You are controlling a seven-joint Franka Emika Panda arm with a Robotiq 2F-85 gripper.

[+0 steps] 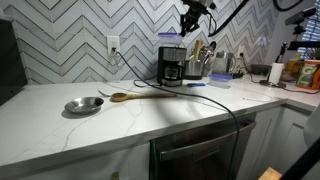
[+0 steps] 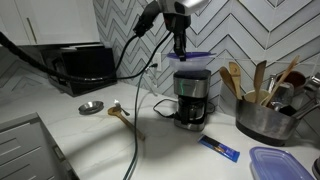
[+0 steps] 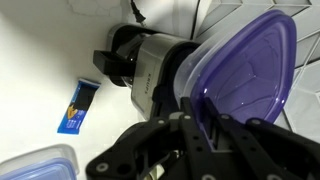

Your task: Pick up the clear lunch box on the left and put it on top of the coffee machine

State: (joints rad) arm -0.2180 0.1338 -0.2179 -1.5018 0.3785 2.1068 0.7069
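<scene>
White counter [image 1: 60, 125] | tool [image 2: 180, 48] clamped on clear lunch box [image 3: 250, 80] above coffee machine [image 2: 192, 98] | nearby: utensil pot [image 2: 262, 120], blue packet [image 2: 220, 149]

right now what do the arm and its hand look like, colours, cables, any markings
The hand is matte black and blocky, with jointed linkage fingers that are also black. The last part of the arm above it looks pale grey-white and rounded. Black cables loop off the arm and hang in the air above the counter. No markings or labels can be read on the arm or hand.
</scene>
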